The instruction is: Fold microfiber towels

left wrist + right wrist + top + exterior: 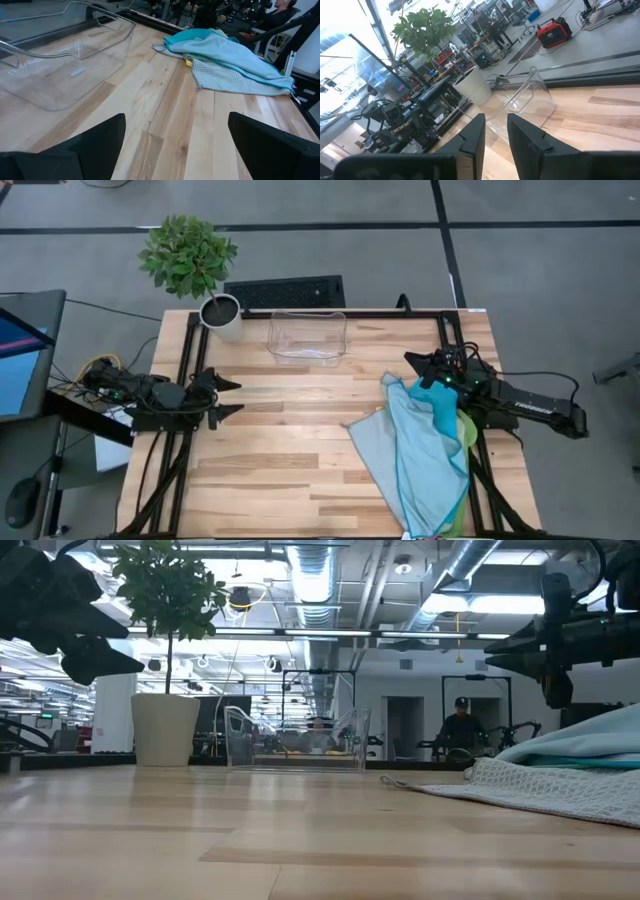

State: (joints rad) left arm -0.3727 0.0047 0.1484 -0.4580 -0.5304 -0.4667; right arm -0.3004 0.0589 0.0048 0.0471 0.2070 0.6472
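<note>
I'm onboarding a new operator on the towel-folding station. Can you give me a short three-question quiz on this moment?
1. True or false: the microfiber towels lie in a loose heap on the table, on the right arm's side.
2. What sits inside the clear plastic bin? A) a folded towel B) nothing that can be seen C) the potted plant
3. Fill in: the left gripper hangs above bare wood with its fingers ____.

Key
1. True; none of them looks folded yet.
2. B.
3. Open. The right gripper, fingers close together with nothing between them, is beside the far end of the heap.
</note>
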